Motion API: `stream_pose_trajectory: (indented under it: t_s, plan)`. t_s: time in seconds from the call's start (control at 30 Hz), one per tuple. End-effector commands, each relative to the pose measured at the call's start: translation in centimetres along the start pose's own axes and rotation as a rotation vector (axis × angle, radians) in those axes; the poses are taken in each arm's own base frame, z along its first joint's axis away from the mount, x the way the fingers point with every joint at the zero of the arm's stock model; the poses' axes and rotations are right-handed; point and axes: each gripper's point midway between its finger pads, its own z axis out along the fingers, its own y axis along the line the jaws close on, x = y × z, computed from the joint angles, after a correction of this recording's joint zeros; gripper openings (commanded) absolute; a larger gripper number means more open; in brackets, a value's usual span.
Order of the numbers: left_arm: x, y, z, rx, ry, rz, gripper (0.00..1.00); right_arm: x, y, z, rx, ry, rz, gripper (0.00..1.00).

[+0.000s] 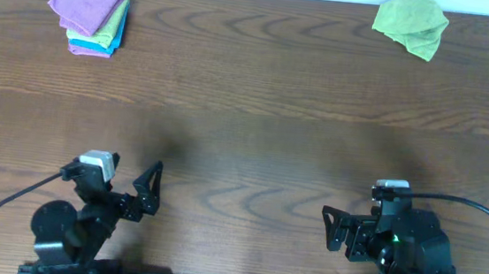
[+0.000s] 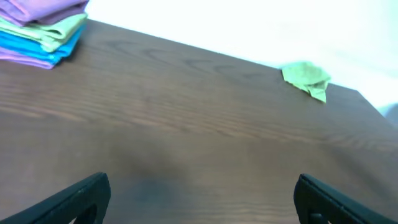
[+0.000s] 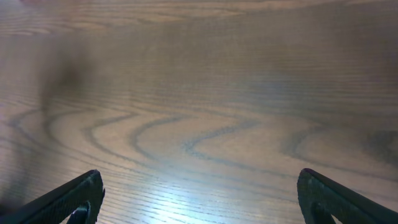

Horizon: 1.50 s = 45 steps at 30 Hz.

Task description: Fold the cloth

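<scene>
Looking down from above, we see the green cloth (image 1: 411,24) lying in a crumpled lump at the far right corner of the tabletop (image 1: 256,111), well apart from both arms. Our right gripper (image 1: 328,229) sits near the front edge, and the cloth is far ahead of it and a little to its right. Our left gripper (image 1: 152,188) is farther off, with the cloth far ahead and way across to its right. So we think the right arm should reach for it first. Both grippers have their fingers wide apart and hold nothing. The cloth is bunched up, a bit wider from side to side, with one corner poking toward us. A stack of folded cloths (image 1: 91,13) sits at the far left corner, and we think those are done. The green one is not folded yet, and we think it must be laid flat first.
</scene>
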Motion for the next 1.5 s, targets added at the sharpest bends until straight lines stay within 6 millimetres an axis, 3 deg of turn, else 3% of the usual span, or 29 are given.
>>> stream_pose_trajectory:
  t_s: [0.0,0.2,0.4,0.6,1.47]
  plan:
    - [2.5,0.1,0.9,0.043,0.029,0.053,0.95,0.1,0.2,-0.1,-0.008,0.0,0.008,0.99]
    - [4.9,1.2,1.7,0.031,0.065,0.338,0.95,0.1,0.2,-0.1,-0.008,0.0,0.008,0.99]
    - [5.6,4.4,2.0,-0.151,0.086,0.358,0.95,0.1,0.2,-0.1,-0.008,0.0,0.008,0.99]
    - [7.7,5.7,2.4,-0.189,0.131,0.334,0.95,0.1,0.2,-0.1,-0.008,0.0,0.008,0.99]
    - [7.5,5.8,2.3,-0.199,0.114,0.298,0.95,0.1,0.2,-0.1,-0.008,0.0,0.008,0.99]
